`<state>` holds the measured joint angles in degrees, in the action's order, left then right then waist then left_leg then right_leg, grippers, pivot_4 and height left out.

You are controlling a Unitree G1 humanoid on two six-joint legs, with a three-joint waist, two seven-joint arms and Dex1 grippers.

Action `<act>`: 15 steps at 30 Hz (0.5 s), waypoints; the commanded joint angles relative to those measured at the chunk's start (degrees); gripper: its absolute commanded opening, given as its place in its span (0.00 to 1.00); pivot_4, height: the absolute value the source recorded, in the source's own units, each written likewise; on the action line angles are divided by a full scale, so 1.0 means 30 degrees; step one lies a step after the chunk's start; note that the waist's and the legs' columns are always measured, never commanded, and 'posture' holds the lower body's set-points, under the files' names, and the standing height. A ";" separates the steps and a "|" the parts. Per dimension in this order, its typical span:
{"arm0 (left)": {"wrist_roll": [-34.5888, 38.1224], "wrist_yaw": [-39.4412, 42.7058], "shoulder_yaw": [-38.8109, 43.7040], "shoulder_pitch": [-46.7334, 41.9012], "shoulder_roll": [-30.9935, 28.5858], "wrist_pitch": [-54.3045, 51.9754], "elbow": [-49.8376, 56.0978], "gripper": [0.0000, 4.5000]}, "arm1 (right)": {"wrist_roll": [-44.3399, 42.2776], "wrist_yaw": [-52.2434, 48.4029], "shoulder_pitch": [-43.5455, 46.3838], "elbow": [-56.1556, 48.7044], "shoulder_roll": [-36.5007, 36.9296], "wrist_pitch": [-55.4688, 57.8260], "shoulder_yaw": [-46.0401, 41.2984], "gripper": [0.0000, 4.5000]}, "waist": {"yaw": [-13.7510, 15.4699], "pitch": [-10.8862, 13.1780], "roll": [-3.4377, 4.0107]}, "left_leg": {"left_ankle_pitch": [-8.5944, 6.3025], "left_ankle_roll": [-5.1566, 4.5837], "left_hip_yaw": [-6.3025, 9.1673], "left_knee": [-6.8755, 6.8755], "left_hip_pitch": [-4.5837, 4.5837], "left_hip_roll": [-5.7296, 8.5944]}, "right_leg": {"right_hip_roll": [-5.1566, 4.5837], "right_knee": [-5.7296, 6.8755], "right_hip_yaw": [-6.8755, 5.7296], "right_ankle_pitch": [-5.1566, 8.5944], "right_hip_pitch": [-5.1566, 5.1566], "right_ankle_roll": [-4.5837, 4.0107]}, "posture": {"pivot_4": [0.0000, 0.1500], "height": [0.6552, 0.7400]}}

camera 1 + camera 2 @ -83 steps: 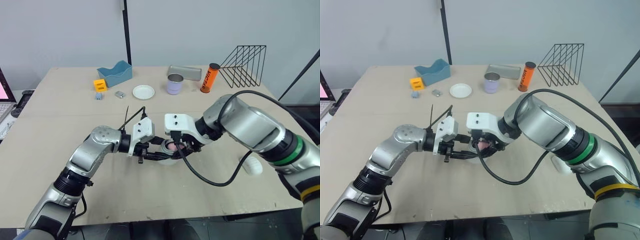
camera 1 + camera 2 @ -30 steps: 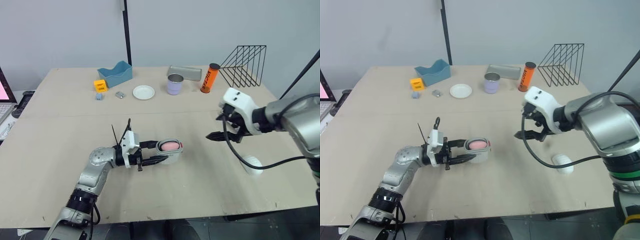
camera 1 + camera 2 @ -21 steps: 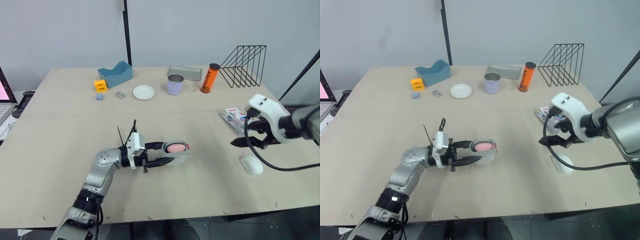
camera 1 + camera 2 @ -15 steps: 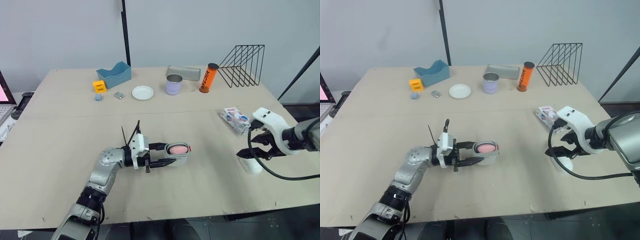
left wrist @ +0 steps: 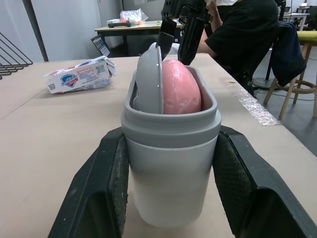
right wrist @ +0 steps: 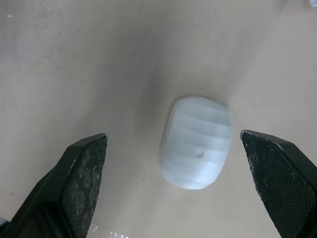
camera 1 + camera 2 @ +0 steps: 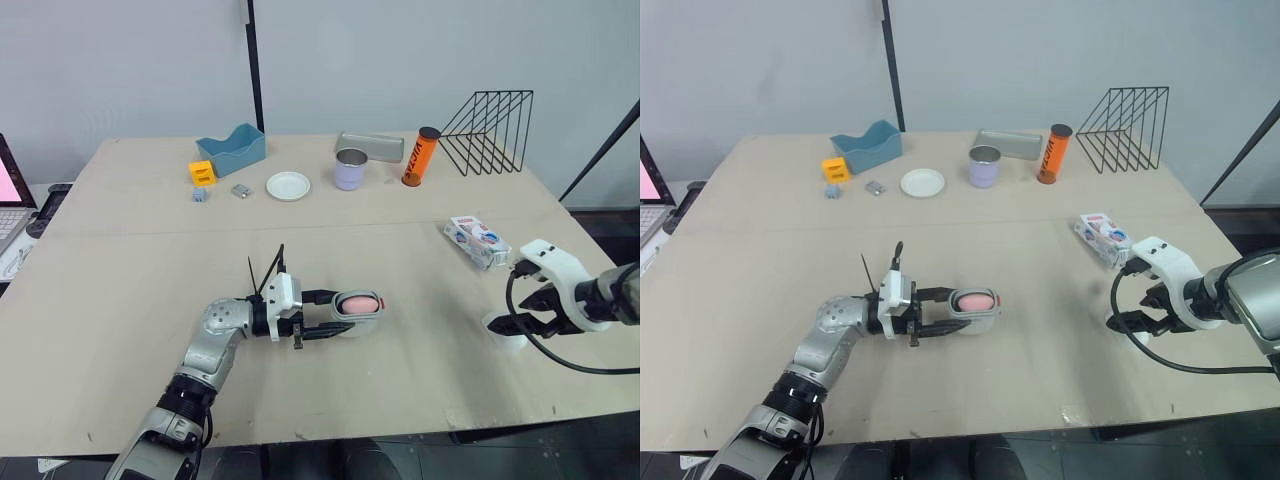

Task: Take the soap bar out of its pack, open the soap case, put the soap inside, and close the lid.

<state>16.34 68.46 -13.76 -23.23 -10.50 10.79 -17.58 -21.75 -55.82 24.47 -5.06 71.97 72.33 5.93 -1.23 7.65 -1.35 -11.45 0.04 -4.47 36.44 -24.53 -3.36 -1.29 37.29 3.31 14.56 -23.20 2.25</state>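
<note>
My left gripper [image 7: 335, 313] is shut on the grey soap case [image 7: 358, 306], holding it just over the middle of the table. In the left wrist view its fingers [image 5: 106, 183] press both sides of the case [image 5: 171, 163]. The pink soap bar [image 5: 181, 89] sits in the case beside a grey insert. The white lid [image 7: 503, 336] lies on the table at the right. My right gripper [image 7: 520, 320] hovers open just over it, and in the right wrist view the lid [image 6: 197, 143] lies between the spread fingers of that gripper [image 6: 173, 135]. The soap pack [image 7: 478, 241] lies behind the lid.
Along the back stand a blue bin [image 7: 230, 148], an orange block [image 7: 201, 171], a white plate [image 7: 288, 185], a purple cup [image 7: 349, 168], a grey tray [image 7: 369, 145], an orange canister [image 7: 420, 156] and a wire rack [image 7: 487, 120]. The table's right edge is close to the lid.
My right gripper left the case, swung right past the soap pack and came down over the white lid. My left gripper kept the case with the soap almost in place.
</note>
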 commanded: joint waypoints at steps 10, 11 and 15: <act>0.0237 -0.0171 0.0173 -0.0172 -0.0511 -0.0190 0.0914 0.42 | 0.1522 0.0228 0.0945 0.3881 -0.1512 -0.1978 0.1524 0.99 | 0.0003 -0.0002 0.0003 | 0.0000 -0.0001 0.0001 0.0000 0.0002 0.0008 | 0.0003 0.0000 0.0008 -0.0002 0.0001 0.0008 | 1.00 0.99; 0.0239 -0.0181 0.0171 -0.0186 -0.0524 -0.0200 0.0922 0.42 | 0.1635 0.0215 0.0985 0.4132 -0.1642 -0.2087 0.1680 0.99 | 0.0006 -0.0002 0.0003 | 0.0000 -0.0001 0.0001 0.0000 0.0001 0.0008 | 0.0003 0.0000 0.0008 -0.0002 0.0001 0.0008 | 1.00 0.99; 0.0220 -0.0203 0.0194 -0.0241 -0.0600 -0.0237 0.0957 0.42 | 0.1944 -0.0009 0.1156 0.4677 -0.2018 -0.2429 0.2113 0.99 | 0.0000 -0.0003 0.0005 | 0.0000 0.0000 -0.0001 0.0000 0.0002 0.0010 | 0.0003 0.0000 0.0009 -0.0001 0.0004 0.0011 | 1.00 0.99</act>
<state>16.33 67.95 -13.66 -23.17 -12.27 9.78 -17.24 -16.61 -55.11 27.25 8.64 65.75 65.79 12.29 -1.23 7.64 -1.33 -11.45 0.04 -4.47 36.44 -24.52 -3.33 -1.27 37.29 3.33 14.55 -23.18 2.29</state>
